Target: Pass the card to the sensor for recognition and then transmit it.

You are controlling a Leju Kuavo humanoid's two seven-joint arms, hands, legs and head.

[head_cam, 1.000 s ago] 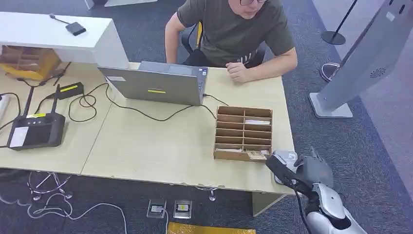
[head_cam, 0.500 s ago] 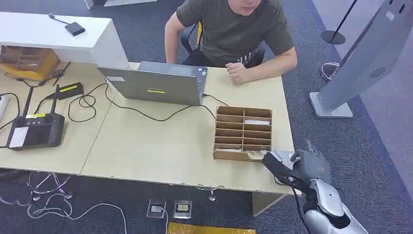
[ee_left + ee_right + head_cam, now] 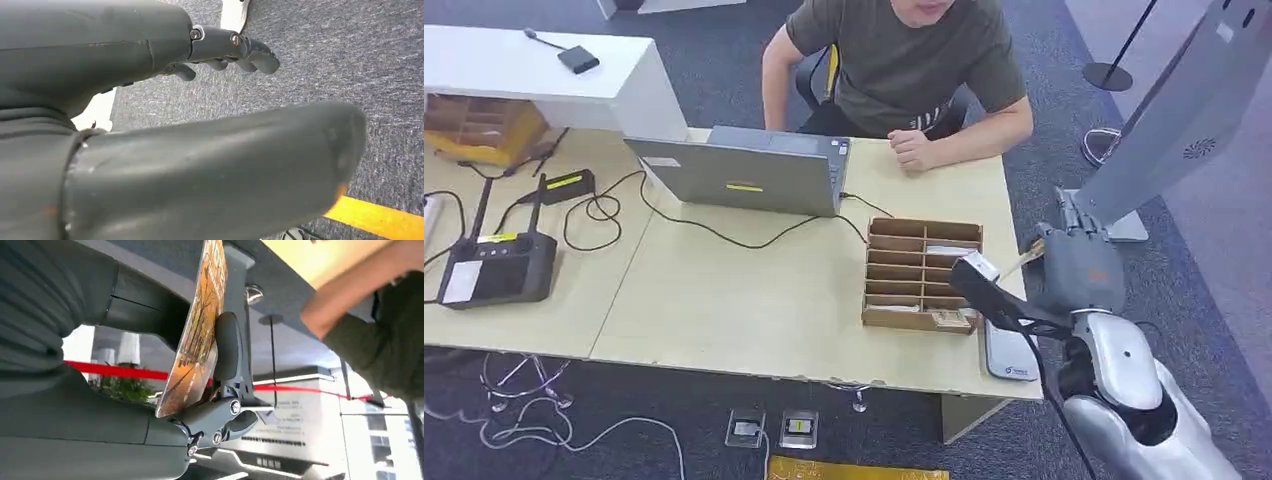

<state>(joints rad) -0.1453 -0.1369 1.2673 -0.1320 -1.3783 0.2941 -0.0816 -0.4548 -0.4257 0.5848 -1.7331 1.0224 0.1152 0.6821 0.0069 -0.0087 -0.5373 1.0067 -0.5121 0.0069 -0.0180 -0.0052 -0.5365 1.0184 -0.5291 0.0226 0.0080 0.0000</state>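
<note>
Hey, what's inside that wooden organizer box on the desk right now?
The wooden organizer box has white cards lying in an upper right slot and along the front row. Most other slots look empty. The right hand partly covers the box's right edge.

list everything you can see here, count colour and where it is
card: one, orange printed, pinched in the right robot hand
sensor pad: one, white-grey, table's near right corner
wooden sorter: one, brown, right part of table, some cards in its slots
laptop: one, grey, far middle of table
router: one, black with antennas, left table
cables: several, black, across the table
table: light wood, centre
white counter: one, far left, small dark device on top
kiosk: one, grey, on the floor at right
person: one, dark green shirt, seated behind the laptop
left robot hand: grey, over grey carpet, holding nothing
</note>
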